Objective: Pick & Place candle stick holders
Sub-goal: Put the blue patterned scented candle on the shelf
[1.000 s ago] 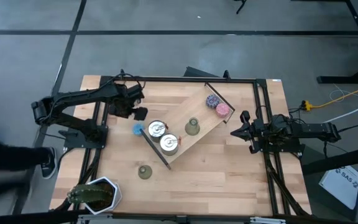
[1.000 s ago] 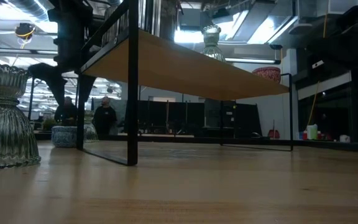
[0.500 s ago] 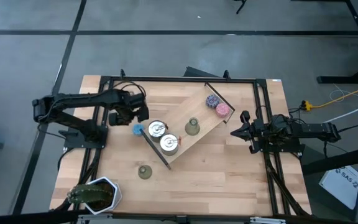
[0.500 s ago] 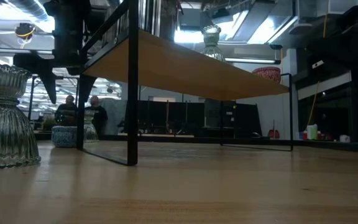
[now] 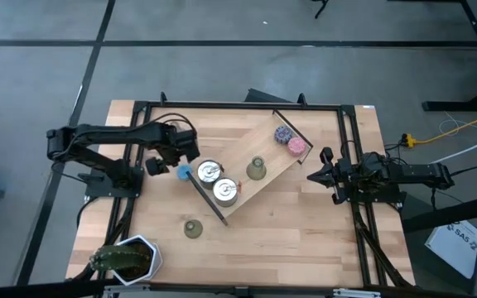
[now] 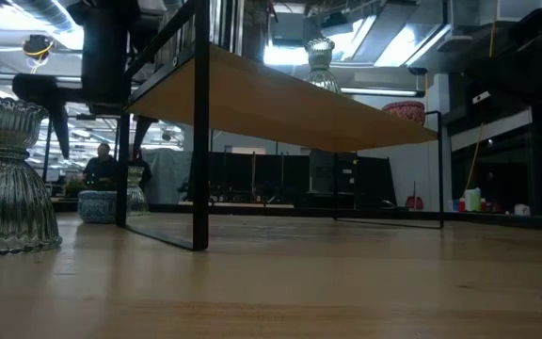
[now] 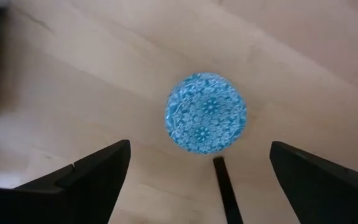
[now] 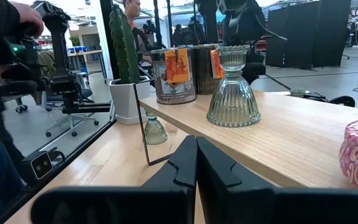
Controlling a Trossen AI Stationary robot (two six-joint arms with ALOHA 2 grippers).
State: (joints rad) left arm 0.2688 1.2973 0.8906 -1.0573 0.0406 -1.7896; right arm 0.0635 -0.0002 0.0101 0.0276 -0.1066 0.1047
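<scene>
- Two candle stick holders show from above: one (image 5: 256, 169) stands on the raised wooden shelf (image 5: 263, 178) mid-table, beside two silver tins (image 5: 209, 172); the other (image 5: 192, 228) sits on the table (image 5: 305, 240) nearer the front edge, by the potted cactus (image 5: 122, 259).
- Left gripper (image 5: 168, 162) hangs with fingers spread wide over the blue puck (image 7: 206, 112), gripping nothing.
- Right gripper (image 5: 315, 175) waits at the table's right edge, fingers (image 8: 185, 163) pressed together, empty.
</scene>
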